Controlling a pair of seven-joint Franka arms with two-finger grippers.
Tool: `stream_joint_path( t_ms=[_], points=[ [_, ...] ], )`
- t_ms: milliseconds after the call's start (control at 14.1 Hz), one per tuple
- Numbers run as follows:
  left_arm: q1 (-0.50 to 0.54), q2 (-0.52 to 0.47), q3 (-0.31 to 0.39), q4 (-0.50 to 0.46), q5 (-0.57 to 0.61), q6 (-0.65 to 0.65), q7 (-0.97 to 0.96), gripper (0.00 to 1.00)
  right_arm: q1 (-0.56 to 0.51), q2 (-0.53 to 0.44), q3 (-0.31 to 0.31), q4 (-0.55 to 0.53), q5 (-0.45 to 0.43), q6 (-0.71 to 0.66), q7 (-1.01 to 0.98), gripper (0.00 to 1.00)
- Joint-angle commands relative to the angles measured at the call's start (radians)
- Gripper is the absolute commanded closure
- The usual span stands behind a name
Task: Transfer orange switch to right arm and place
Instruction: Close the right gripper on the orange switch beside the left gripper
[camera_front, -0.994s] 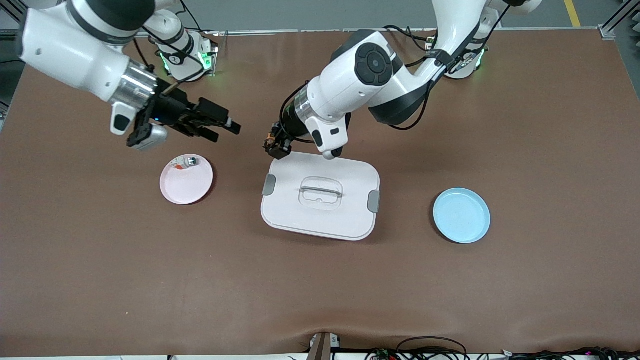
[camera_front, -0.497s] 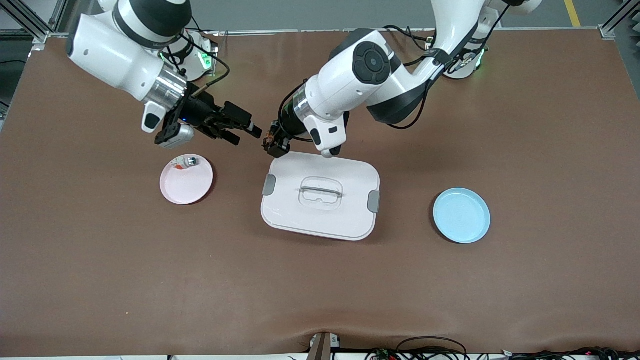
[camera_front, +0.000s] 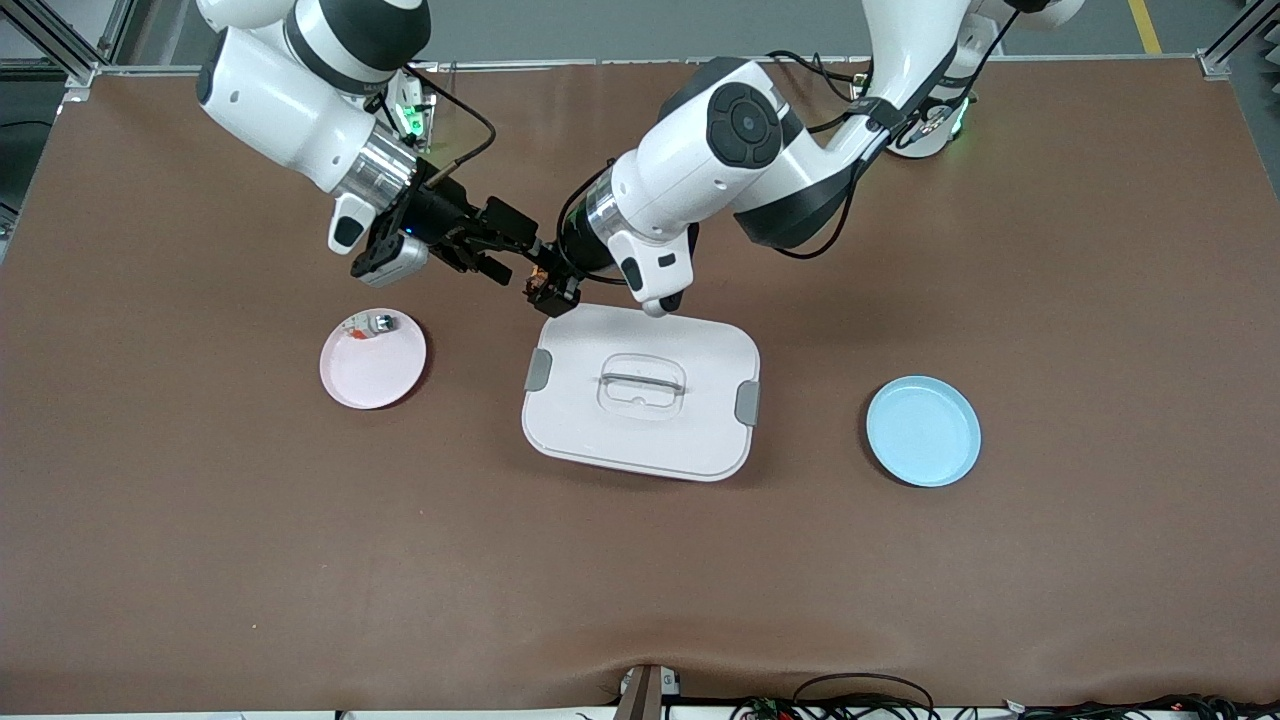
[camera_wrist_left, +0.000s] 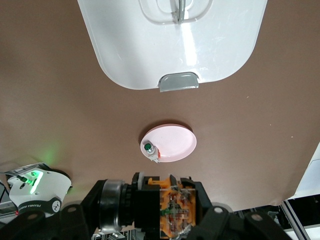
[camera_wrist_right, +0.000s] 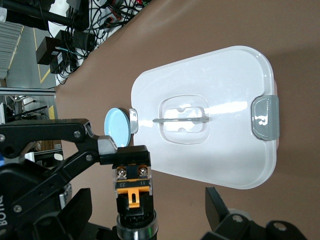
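My left gripper (camera_front: 547, 287) is shut on the orange switch (camera_front: 541, 282), a black stubby part with an orange-tan end, and holds it in the air over the table beside the white lidded box. In the left wrist view the switch (camera_wrist_left: 162, 207) fills the jaws. My right gripper (camera_front: 520, 258) is open and has reached the switch. In the right wrist view the switch (camera_wrist_right: 132, 192) stands between my right gripper's (camera_wrist_right: 150, 210) wide-apart fingers (camera_wrist_right: 218, 209), which do not touch it. The left gripper's finger (camera_wrist_right: 102, 148) presses the switch's terminal end.
A white lidded box (camera_front: 640, 392) with grey clips sits mid-table. A pink plate (camera_front: 372, 362) carrying a small white-and-teal part (camera_front: 372, 324) lies toward the right arm's end. A blue plate (camera_front: 923, 431) lies toward the left arm's end.
The right arm has swung in from its end of the table toward the left gripper, bringing its open fingers up to the switch. The left arm has barely moved.
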Motion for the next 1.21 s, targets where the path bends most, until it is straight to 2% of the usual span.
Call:
stream_joint_path(
  t_ms=[0, 213, 284, 497, 639, 1136],
  points=[
    [-0.016, 0.014, 0.011, 0.025, -0.011, 0.009, -0.017, 1.0, 0.038, -0.025, -0.011, -0.023, 0.024, 0.026, 0.002, 0.0],
    [-0.016, 0.015, 0.011, 0.025, -0.011, 0.007, -0.017, 1.0, 0.054, -0.013, -0.011, -0.022, 0.024, 0.054, 0.002, 0.0],
    [-0.016, 0.017, 0.011, 0.025, -0.011, 0.007, -0.017, 1.0, 0.054, -0.013, -0.011, -0.022, 0.024, 0.052, 0.0, 0.11],
    [-0.014, 0.017, 0.011, 0.025, -0.011, 0.007, -0.017, 1.0, 0.054, -0.013, -0.011, -0.019, 0.024, 0.051, 0.0, 0.7],
    [-0.013, 0.014, 0.011, 0.025, -0.011, 0.006, -0.017, 1.0, 0.054, -0.011, -0.011, -0.017, 0.024, 0.051, 0.005, 1.0],
    [-0.005, 0.011, 0.011, 0.025, -0.013, 0.001, -0.015, 1.0, 0.055, 0.002, -0.011, -0.011, 0.024, 0.054, 0.026, 1.0]
  ],
)
